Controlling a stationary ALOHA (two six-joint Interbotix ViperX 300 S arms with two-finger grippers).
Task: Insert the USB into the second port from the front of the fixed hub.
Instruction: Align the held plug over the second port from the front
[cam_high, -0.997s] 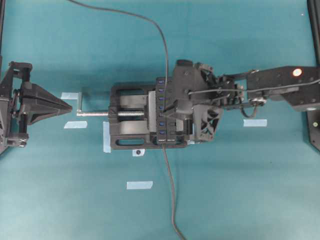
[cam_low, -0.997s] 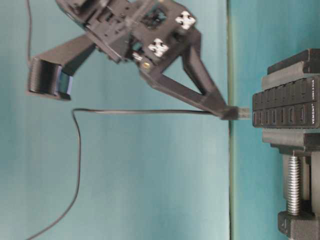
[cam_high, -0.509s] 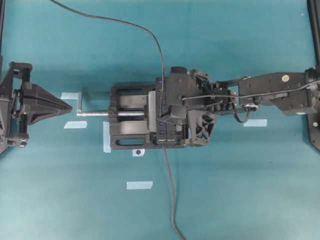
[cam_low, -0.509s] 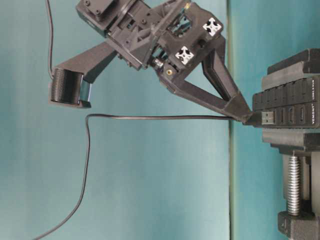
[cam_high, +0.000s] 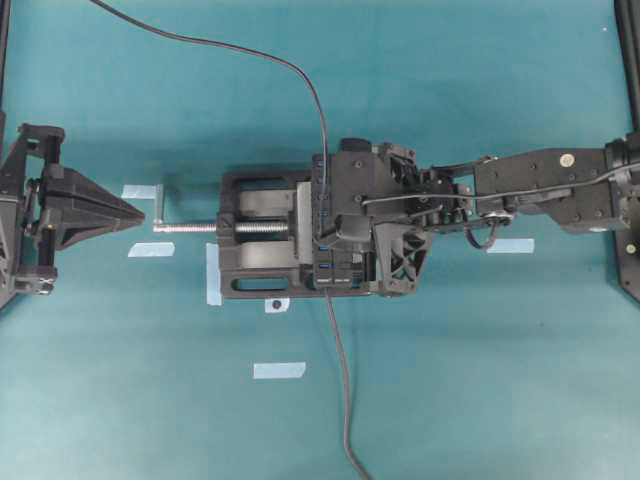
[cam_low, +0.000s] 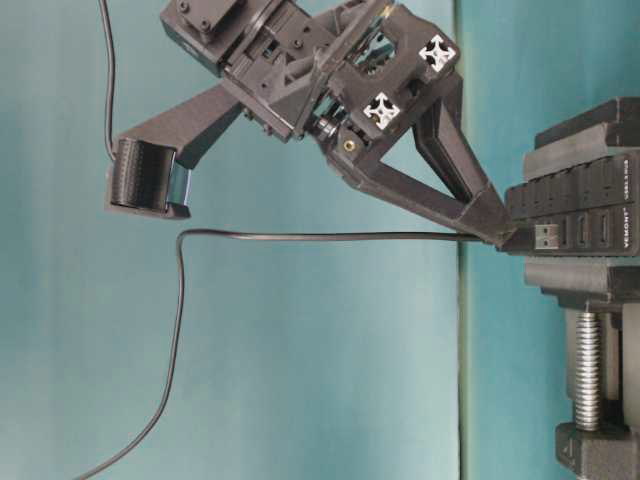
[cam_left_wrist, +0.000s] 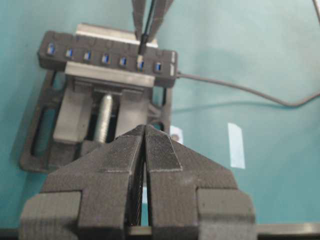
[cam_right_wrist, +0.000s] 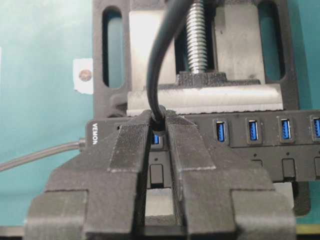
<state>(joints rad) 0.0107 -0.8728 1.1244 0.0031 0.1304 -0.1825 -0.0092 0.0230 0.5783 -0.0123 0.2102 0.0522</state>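
Right gripper (cam_right_wrist: 159, 131) clamped on the USB (cam_left_wrist: 142, 48), plug tip at a blue slot near the hub's labelled end, lower centre of the wrist view. Fixed hub (cam_right_wrist: 260, 131) gripped in the vise (cam_high: 255, 250). Left gripper (cam_left_wrist: 145, 142) pressed together, empty, far left overhead.

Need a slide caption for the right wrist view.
Right gripper pinching the USB at a blue port near the labelled end of the hub, clamped in a vise.

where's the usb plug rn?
USB plug: table-level view, right of centre, pinched in the right gripper, its metal tip at the fixed hub's port row, above the vise.
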